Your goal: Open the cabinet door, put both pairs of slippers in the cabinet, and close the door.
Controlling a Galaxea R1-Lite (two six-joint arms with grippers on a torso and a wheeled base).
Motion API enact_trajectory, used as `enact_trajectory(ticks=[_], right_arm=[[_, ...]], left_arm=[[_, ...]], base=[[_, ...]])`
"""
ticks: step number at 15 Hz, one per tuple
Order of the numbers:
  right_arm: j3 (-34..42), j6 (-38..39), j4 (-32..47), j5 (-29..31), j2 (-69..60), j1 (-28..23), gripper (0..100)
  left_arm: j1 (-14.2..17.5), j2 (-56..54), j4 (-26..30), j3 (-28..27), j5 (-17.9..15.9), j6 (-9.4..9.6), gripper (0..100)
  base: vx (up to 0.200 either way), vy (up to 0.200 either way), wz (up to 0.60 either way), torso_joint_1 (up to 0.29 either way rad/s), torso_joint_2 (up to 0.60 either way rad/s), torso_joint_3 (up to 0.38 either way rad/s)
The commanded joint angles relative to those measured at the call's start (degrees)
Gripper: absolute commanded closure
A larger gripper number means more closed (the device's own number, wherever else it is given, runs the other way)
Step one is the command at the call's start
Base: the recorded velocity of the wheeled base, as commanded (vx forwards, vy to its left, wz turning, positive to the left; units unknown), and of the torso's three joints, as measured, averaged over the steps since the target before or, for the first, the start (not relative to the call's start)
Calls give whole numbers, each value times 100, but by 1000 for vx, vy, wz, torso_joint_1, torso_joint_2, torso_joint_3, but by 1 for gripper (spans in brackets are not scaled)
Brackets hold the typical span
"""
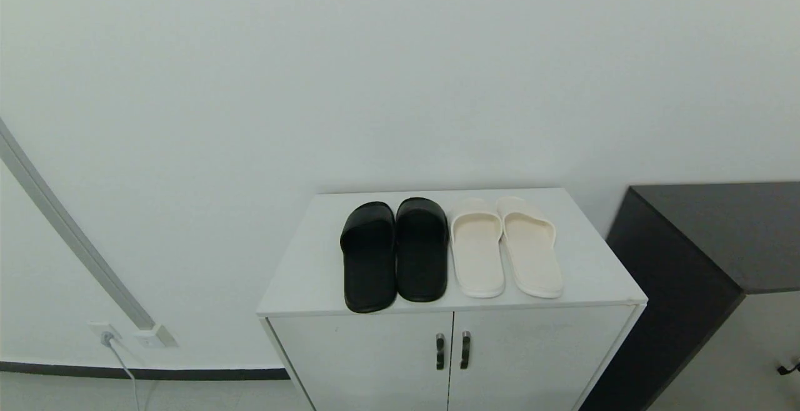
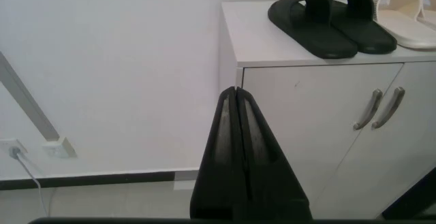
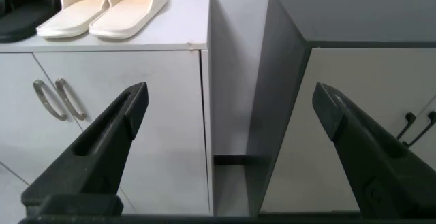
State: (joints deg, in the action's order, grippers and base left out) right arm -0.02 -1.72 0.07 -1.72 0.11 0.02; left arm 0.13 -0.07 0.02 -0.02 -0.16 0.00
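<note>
While the cabinet is shut, my left gripper sits closed, right gripper wide open.
Centre frame, black slippers and cream slippers look light, bendy; I'd pinch the straps.

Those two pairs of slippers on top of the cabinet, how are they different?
The black slide slippers are dark and lie on the robot's left; the cream slide slippers are pale and lie on its right. The black pair's heels reach nearer the front edge than the cream pair's. Both pairs rest flat, toes to the wall, on the white cabinet.
</note>
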Motion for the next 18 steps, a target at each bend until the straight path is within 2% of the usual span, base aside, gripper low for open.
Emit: enact_trajectory(ticks=[1, 7, 8, 9, 12, 13, 15, 18], right_arm=[[2, -4, 1, -4, -2, 6, 0], [-129, -39, -25, 5, 279, 6, 0], [-912, 216, 45, -21, 613, 15, 0], [-956, 242, 142, -74, 780, 42, 0], [-727, 233, 265, -628, 1474, 112, 0], [-806, 233, 186, -865, 2063, 129, 0], [-912, 225, -420, -1050, 3127, 226, 0], [-1087, 356, -1396, -979, 4744, 1105, 0]], left_arm=[[4, 7, -2, -6, -11, 0, 100], [4, 7, 6, -6, -28, 0, 100], [4, 7, 6, -6, -28, 0, 100], [4, 7, 6, -6, -28, 0, 100], [4, 7, 6, -6, -28, 0, 100], [4, 7, 6, -6, -28, 0, 100], [4, 7, 6, -6, -28, 0, 100], [4, 7, 6, -6, -28, 0, 100]], base=[[0, 0, 0, 0, 0, 0], [0, 0, 0, 0, 0, 0], [0, 0, 0, 0, 0, 0], [0, 0, 0, 0, 0, 0], [0, 0, 0, 0, 0, 0], [0, 0, 0, 0, 0, 0], [0, 0, 0, 0, 0, 0], [0, 0, 0, 0, 0, 0]])
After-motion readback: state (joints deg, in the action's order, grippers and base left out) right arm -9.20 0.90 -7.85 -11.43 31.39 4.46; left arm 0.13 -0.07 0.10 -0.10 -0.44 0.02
